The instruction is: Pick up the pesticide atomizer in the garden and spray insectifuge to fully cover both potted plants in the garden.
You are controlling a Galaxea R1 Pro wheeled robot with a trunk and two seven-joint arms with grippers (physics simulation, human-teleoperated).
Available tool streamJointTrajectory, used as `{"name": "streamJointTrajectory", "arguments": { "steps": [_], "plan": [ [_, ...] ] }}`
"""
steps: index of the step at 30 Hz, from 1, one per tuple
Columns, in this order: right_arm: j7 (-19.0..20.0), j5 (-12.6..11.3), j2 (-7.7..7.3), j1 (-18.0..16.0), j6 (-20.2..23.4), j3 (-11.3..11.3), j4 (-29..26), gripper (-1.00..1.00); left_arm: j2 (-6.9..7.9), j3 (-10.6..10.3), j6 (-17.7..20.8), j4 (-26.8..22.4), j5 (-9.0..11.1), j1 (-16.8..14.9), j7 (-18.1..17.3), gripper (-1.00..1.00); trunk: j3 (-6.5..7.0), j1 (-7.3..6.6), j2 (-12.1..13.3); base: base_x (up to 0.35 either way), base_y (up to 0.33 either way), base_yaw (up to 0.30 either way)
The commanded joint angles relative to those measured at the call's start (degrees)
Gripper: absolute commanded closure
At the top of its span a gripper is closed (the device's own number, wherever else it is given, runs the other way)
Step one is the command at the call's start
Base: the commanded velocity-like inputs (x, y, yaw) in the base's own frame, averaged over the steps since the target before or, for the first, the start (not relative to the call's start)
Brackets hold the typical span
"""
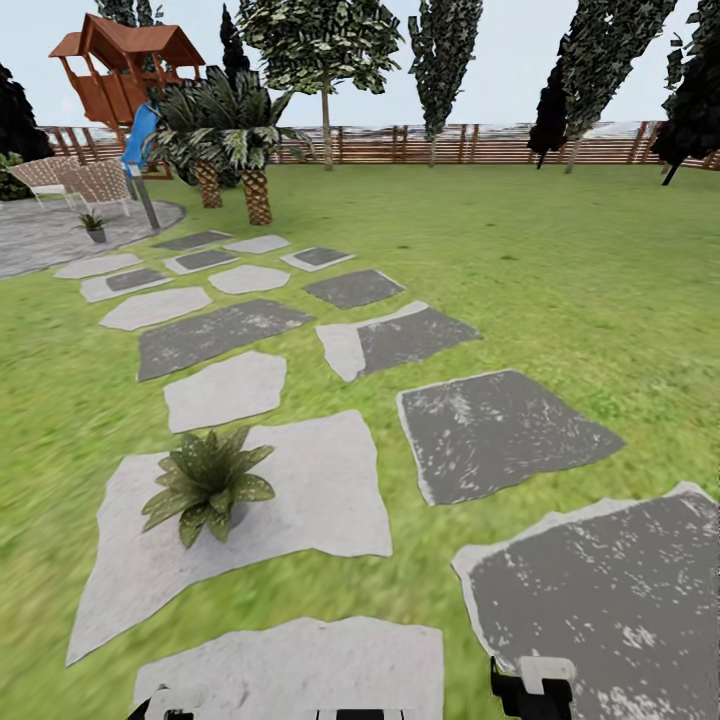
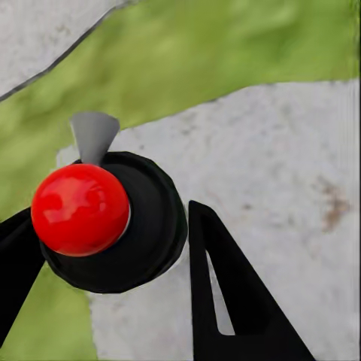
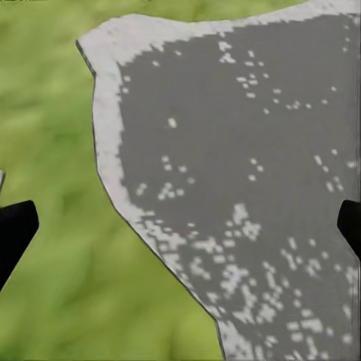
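The pesticide atomizer (image 2: 147,226) is seen end-on in the left wrist view as a round black body with a red ball on top and a grey nozzle. My left gripper (image 2: 113,229) is shut on it, one black finger on each side, above a pale stepping stone. One potted plant (image 1: 206,486) sits on a white stone at the near left of the garden lawn (image 1: 560,250). A second potted plant (image 1: 93,226) stands far off on the gravel patio (image 1: 50,240). My right gripper (image 3: 180,226) is open above a grey stone (image 3: 241,173). It also shows low in the head view as the right gripper (image 1: 531,688).
Grey and white stepping stones (image 1: 220,335) run from near me to the patio. Two palms (image 1: 255,150) and a grey post (image 1: 143,200) stand beside the patio. A wooden play tower (image 1: 125,70) and a slatted fence (image 1: 480,143) close the far side.
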Motion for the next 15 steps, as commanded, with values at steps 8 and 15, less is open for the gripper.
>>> {"name": "streamJointTrajectory", "arguments": {
  "steps": [8,15],
  "plan": [
    [-0.4,0.62,0.09,-0.03,-0.02,0.0,0.2,-1.0,-0.05,0.25,-0.2,0.03,-0.7,-0.03,0.26,1.0,-0.04,0.01,-0.01,0.215,-0.276,0.0],
    [-0.4,0.62,0.13,-0.03,-0.02,0.01,0.29,-1.0,-0.08,0.26,-0.2,0.03,-0.71,-0.03,0.34,1.0,-0.04,0.01,-0.01,0.228,-0.271,0.0]
  ]
}}
